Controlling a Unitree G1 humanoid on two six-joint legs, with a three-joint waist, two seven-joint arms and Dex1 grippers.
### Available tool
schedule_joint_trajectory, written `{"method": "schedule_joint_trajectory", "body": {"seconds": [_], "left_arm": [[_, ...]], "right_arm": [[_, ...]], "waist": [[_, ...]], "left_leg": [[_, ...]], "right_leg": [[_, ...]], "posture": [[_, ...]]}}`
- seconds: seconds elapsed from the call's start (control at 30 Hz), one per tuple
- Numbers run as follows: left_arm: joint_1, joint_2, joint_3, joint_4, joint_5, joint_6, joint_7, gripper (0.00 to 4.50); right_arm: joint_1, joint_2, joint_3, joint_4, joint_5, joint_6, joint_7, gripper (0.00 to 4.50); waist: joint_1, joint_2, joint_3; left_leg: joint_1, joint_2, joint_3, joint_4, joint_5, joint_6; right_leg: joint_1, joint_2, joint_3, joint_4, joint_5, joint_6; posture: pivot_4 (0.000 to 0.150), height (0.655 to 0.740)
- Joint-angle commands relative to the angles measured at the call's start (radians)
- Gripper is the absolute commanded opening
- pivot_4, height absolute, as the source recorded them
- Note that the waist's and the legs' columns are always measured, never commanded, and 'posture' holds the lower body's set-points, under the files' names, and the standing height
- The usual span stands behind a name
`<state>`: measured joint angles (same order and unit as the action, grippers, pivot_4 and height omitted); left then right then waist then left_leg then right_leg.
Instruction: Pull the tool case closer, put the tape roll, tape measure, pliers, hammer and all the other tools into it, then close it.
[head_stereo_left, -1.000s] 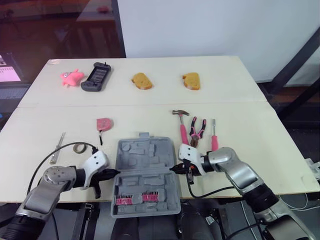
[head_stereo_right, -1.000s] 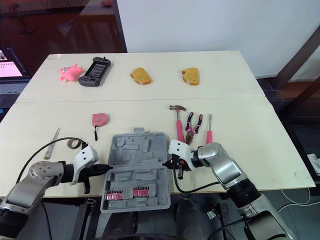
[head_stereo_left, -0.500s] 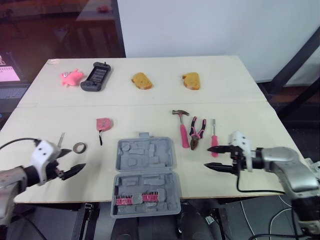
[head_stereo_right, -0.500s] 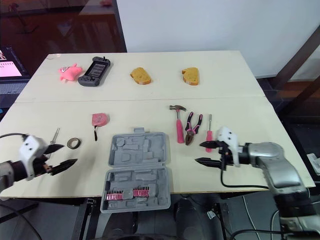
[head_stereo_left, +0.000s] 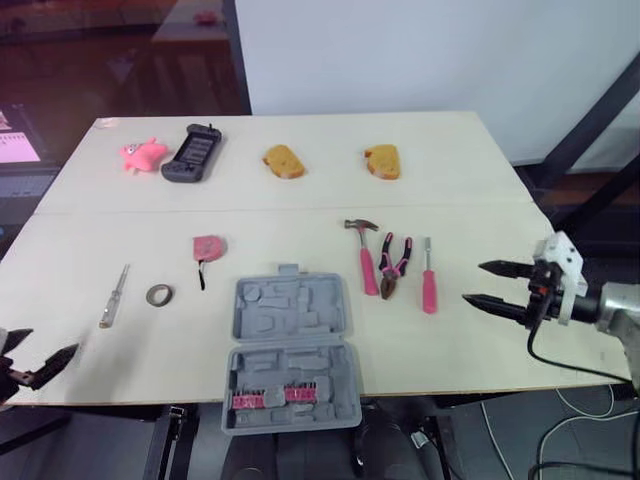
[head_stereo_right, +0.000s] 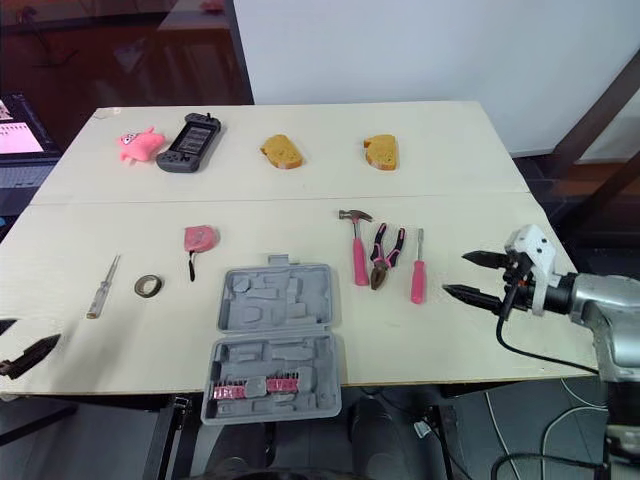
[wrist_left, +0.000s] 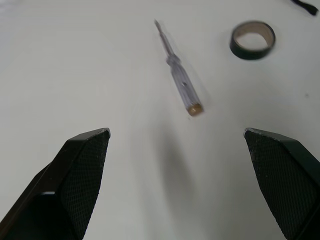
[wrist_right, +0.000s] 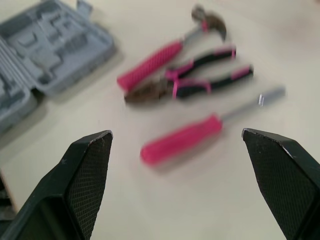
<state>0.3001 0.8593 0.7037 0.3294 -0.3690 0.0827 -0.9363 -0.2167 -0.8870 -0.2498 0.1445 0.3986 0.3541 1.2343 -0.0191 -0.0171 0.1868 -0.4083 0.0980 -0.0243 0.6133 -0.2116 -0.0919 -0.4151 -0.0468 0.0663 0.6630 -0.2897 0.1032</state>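
Currently the left gripper (head_stereo_left: 45, 343) and right gripper (head_stereo_left: 474, 282) hover either side of the open tool case (head_stereo_left: 290, 350), both jaws spread apart.

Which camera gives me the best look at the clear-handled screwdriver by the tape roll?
The left wrist view: the clear-handled screwdriver lies close and whole, ahead of the open left gripper, beside the tape roll. Both eye views show it small, lying left of the tape roll.
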Motion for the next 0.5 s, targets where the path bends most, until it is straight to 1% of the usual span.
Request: {"method": "schedule_joint_trajectory", "body": {"seconds": [0.03,0.1,0.2,0.33,0.4,0.5], "left_arm": [[-0.001,0.015,0.058,-0.072,-0.041,0.037,0.023,4.50],[-0.009,0.010,0.064,-0.150,-0.059,0.119,0.074,4.50],[-0.034,0.000,0.089,-0.292,-0.116,0.271,0.167,4.50],[-0.008,-0.027,0.115,-0.466,-0.135,0.433,0.267,4.50],[0.023,-0.040,0.121,-0.535,-0.120,0.475,0.299,4.50],[0.104,-0.085,0.169,-0.652,-0.120,0.528,0.328,4.50]], "right_arm": [[-0.037,-0.004,0.021,-0.038,0.029,0.034,0.008,4.40],[-0.083,0.003,0.054,-0.077,0.035,0.056,0.005,4.40],[-0.218,0.031,0.122,-0.162,0.084,0.142,0.007,4.40],[-0.396,0.052,0.255,-0.218,0.100,0.243,0.064,4.40],[-0.471,0.066,0.301,-0.212,0.101,0.271,0.080,4.40],[-0.668,0.121,0.383,-0.173,0.118,0.330,0.150,4.40]], "waist": [[0.003,0.000,0.000],[0.002,0.000,0.000],[-0.005,0.000,0.001],[-0.021,0.000,0.001],[-0.024,0.000,0.001],[-0.034,0.000,0.001]], "left_leg": [[0.000,0.000,0.000,0.000,0.000,0.000],[-0.001,0.000,0.001,0.000,0.000,0.000],[0.000,0.000,0.001,0.000,0.000,0.000],[-0.001,0.001,0.002,-0.001,0.000,0.000],[-0.001,0.001,0.002,-0.001,0.000,0.000],[-0.002,0.001,0.003,-0.002,0.000,0.001]], "right_leg": [[0.000,0.000,0.000,0.000,0.000,0.000],[0.000,-0.001,0.000,-0.001,0.000,0.001],[-0.001,0.000,0.001,0.001,0.000,0.000],[-0.003,0.001,0.002,0.002,0.001,0.001],[-0.003,0.001,0.002,0.001,0.001,0.003],[-0.005,0.001,0.003,0.002,0.001,0.004]], "posture": [[0.150,0.7238],[0.150,0.7238],[0.150,0.7238],[0.150,0.7238],[0.150,0.7238],[0.150,0.7238]]}}
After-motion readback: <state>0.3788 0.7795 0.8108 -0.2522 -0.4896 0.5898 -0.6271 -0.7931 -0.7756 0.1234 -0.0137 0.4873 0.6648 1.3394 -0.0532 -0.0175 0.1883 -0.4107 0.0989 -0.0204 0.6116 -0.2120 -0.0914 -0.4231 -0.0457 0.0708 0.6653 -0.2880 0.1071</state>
